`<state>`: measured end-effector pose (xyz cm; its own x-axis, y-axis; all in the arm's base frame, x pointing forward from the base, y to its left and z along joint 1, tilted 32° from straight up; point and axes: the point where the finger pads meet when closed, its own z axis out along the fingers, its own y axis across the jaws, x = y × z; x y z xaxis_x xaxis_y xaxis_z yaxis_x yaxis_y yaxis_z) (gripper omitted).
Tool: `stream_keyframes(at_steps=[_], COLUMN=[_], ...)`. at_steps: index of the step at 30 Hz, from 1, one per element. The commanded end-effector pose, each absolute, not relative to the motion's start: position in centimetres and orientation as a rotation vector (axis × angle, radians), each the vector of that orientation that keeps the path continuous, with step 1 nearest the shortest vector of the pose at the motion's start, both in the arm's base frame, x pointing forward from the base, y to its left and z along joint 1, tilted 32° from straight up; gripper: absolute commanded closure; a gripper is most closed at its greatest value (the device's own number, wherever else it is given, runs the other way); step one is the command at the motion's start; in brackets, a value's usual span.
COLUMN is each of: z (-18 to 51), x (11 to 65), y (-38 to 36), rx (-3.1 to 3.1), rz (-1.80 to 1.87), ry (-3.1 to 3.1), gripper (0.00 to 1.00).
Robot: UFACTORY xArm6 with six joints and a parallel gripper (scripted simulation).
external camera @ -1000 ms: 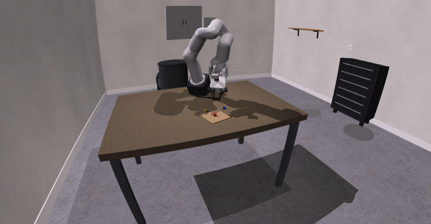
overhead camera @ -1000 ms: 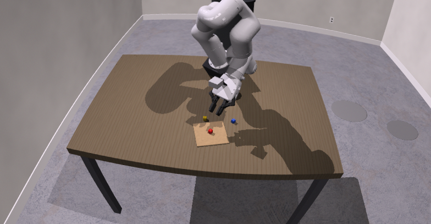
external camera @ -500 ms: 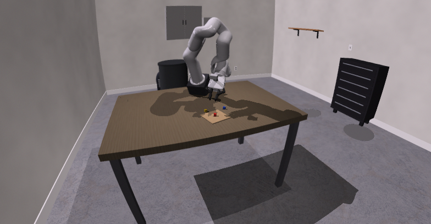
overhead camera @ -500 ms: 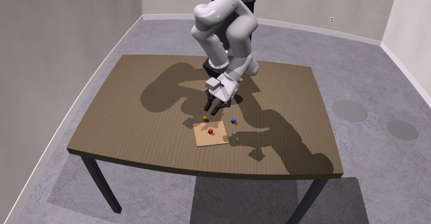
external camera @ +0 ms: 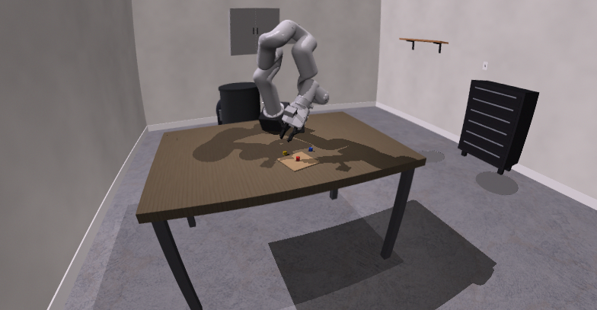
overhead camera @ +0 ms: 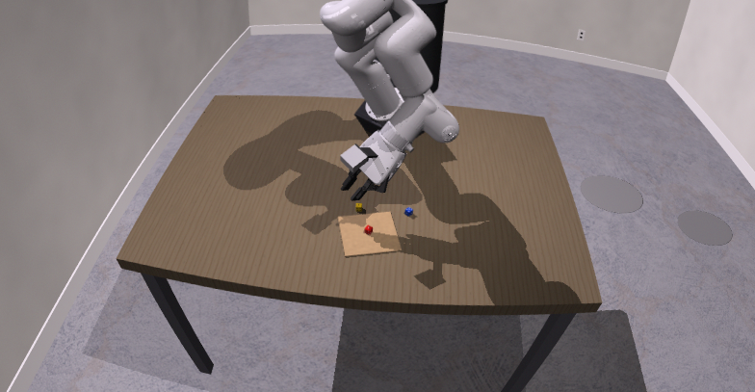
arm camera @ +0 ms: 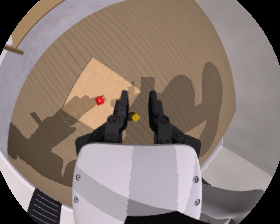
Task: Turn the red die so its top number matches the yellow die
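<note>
A small red die (overhead camera: pixel 368 228) (external camera: pixel 297 158) (arm camera: pixel 100 100) lies on the tan square mat (overhead camera: pixel 364 248) (external camera: pixel 298 165) (arm camera: pixel 91 83), near its middle. A yellow die (overhead camera: pixel 358 207) (external camera: pixel 285 153) (arm camera: pixel 135 117) lies on the table just behind the mat's back left corner. A blue die (overhead camera: pixel 408 211) (external camera: pixel 310 149) lies on the table off the mat's back right corner. My gripper (overhead camera: pixel 351 193) (external camera: pixel 285 139) (arm camera: pixel 138 98) hangs tilted above the yellow die, clear of all dice. Its fingers stand partly apart with nothing between them. The pips are too small to read.
The brown table (overhead camera: pixel 211 204) (external camera: pixel 217 182) carries the arm's base at its back edge. A black cylinder (overhead camera: pixel 433 18) (external camera: pixel 237 98) stands behind the table. A black dresser (external camera: pixel 497 123) stands by the right wall.
</note>
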<state>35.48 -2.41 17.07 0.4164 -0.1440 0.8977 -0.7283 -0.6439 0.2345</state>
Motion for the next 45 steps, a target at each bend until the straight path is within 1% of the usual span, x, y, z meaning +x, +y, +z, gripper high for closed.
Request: stream_keyframes(at_steps=[1, 10, 16, 27, 35, 36, 45], z=[17.1, 17.1, 17.7, 20.6, 21.1, 21.1, 21.1], x=[35.2, 35.3, 35.9, 38.5, 38.9, 38.9, 38.9], y=[-3.3, -2.6, -1.4, 1.8, 2.2, 2.2, 2.2], rx=[2.121, 2.307, 2.448, 2.721, 2.751, 2.751, 2.751], rz=[1.009, 0.806, 0.734, 0.744, 0.758, 0.758, 0.758], ry=[-0.795, -0.838, -0.839, -0.777, -0.764, -0.764, -0.764], gripper=[0.69, 0.69, 0.69, 0.69, 0.69, 0.0, 0.0])
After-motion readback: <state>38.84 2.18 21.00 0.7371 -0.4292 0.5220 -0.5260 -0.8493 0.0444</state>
